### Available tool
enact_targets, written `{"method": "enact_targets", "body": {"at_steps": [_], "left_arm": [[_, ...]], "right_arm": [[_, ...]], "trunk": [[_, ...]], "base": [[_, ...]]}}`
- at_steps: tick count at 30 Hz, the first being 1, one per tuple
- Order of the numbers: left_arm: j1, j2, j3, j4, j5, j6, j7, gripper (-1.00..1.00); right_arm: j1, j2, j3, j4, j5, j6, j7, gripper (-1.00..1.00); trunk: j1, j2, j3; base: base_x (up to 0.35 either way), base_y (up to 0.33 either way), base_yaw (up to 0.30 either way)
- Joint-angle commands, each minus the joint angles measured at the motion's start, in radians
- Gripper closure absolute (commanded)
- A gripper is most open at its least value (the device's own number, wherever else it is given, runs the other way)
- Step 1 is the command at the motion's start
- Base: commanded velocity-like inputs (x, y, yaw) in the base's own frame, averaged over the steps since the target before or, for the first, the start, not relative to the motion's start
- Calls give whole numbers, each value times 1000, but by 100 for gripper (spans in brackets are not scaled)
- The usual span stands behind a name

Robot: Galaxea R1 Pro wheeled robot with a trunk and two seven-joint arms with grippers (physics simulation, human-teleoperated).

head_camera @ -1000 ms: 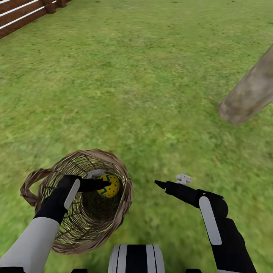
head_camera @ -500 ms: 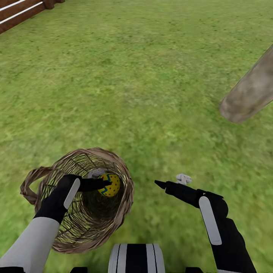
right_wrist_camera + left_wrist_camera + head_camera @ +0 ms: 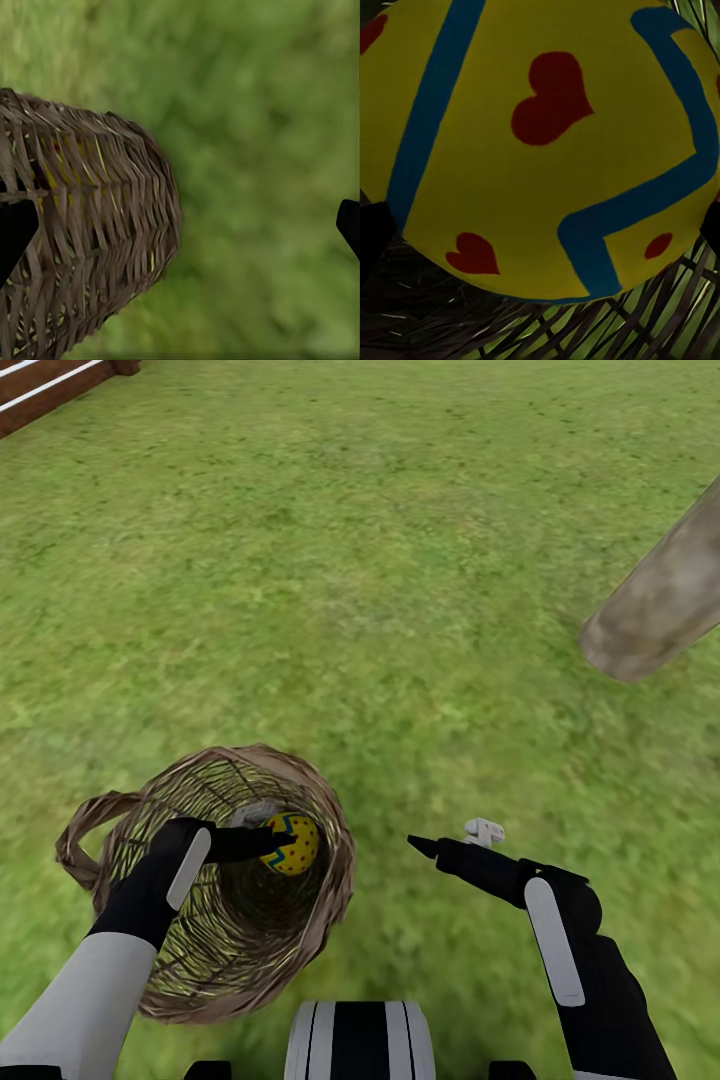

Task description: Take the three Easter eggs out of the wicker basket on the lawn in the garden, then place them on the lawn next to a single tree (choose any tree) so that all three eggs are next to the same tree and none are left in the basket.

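1 egg (image 3: 291,844) sits clamped in our left pincer (image 3: 272,844), inside the basket (image 3: 330,880) just under its rim; up close (image 3: 540,150) it's yellow with red hearts and blue bands. Basket stands on the lawn (image 3: 400,610). Our right pincer (image 3: 455,838) hovers beside the basket, fingers apart, nothing held. Tree trunk (image 3: 660,605) leans in well off to the right.

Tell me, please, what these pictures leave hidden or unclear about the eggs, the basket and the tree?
- Egg count: in the head view one egg shows at the left gripper; that arm and the basket wall hide the basket's bottom.
- Grip: in the left wrist view only the tips of the fingers show, at the edges.
- Tree: the head view's edge cuts its trunk; no canopy.
- Basket in the right wrist view: cut off.
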Motion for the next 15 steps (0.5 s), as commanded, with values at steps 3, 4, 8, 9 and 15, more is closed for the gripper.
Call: {"method": "enact_targets", "body": {"at_steps": [3,4,8,9,15], "left_arm": [[0,1,-2,32,-24,0,-5,-100],[0,1,-2,32,-24,0,-5,-100],[0,1,-2,31,-24,0,-5,-100],[0,1,-2,31,-24,0,-5,-100],[0,1,-2,31,-24,0,-6,100]], "right_arm": [[-1,1,-3,-1,8,5,10,-100],[-1,1,-3,0,8,5,10,-100],[-1,1,-3,0,8,5,10,-100],[-1,1,-3,0,8,5,10,-100],[-1,1,-3,0,8,5,10,-100]], "trunk": [[0,0,-1],[0,0,-1],[0,0,-1],[0,0,-1],[0,0,-1]], "base": [[0,0,0],[0,0,0],[0,0,0],[0,0,0],[0,0,0]]}}
